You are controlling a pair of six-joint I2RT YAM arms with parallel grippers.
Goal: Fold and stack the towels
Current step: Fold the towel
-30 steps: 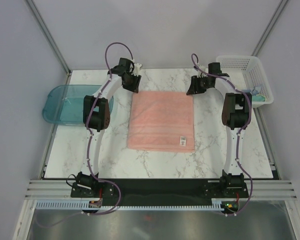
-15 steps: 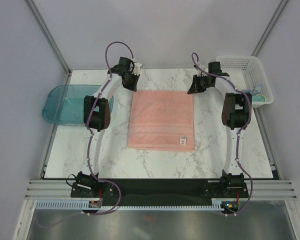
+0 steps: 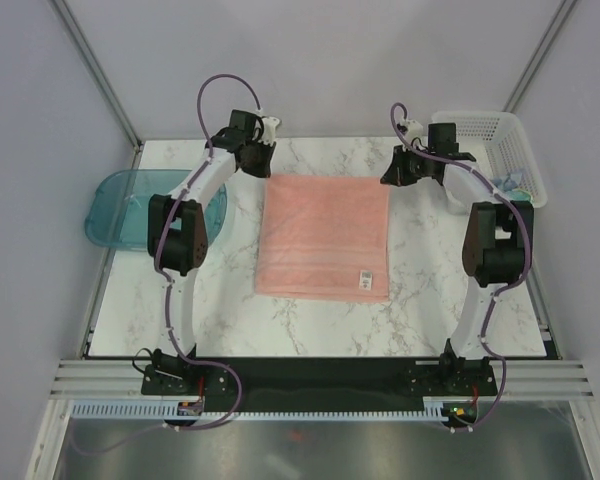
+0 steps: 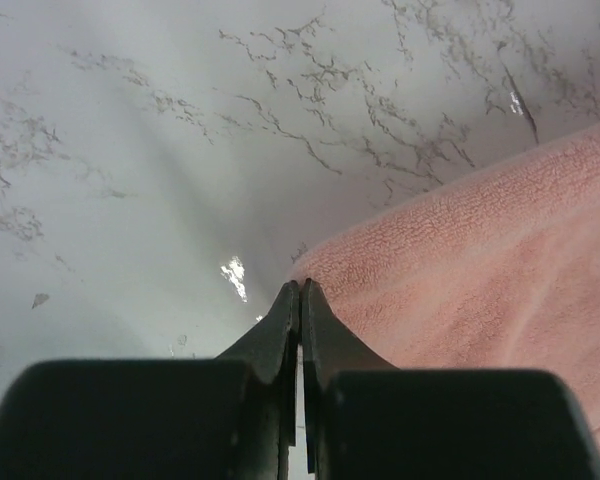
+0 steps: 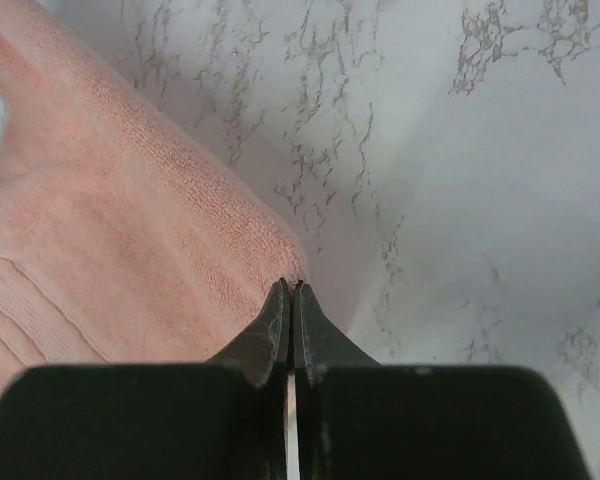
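Observation:
A salmon-pink towel [image 3: 323, 240] lies flat in the middle of the marble table, with a small white tag [image 3: 364, 281] near its front right corner. My left gripper [image 3: 263, 168] is at its far left corner, jaws shut on that corner [image 4: 300, 285]. My right gripper [image 3: 392, 178] is at its far right corner, jaws shut on that corner [image 5: 292, 285]. Both corners look slightly raised, with shadow beneath the pink towel in the left wrist view [image 4: 480, 280] and in the right wrist view [image 5: 110, 230]. A bit of light blue and pale cloth [image 3: 515, 190] shows in the basket.
A white mesh basket [image 3: 485, 130] stands at the far right corner of the table. A translucent teal tray [image 3: 120, 210] sits at the left edge. Grey walls and frame posts close in the back and sides.
Both grippers have risen at the towel's far corners. The towel's far edge has shifted slightly away. Both elbows have swung outward.

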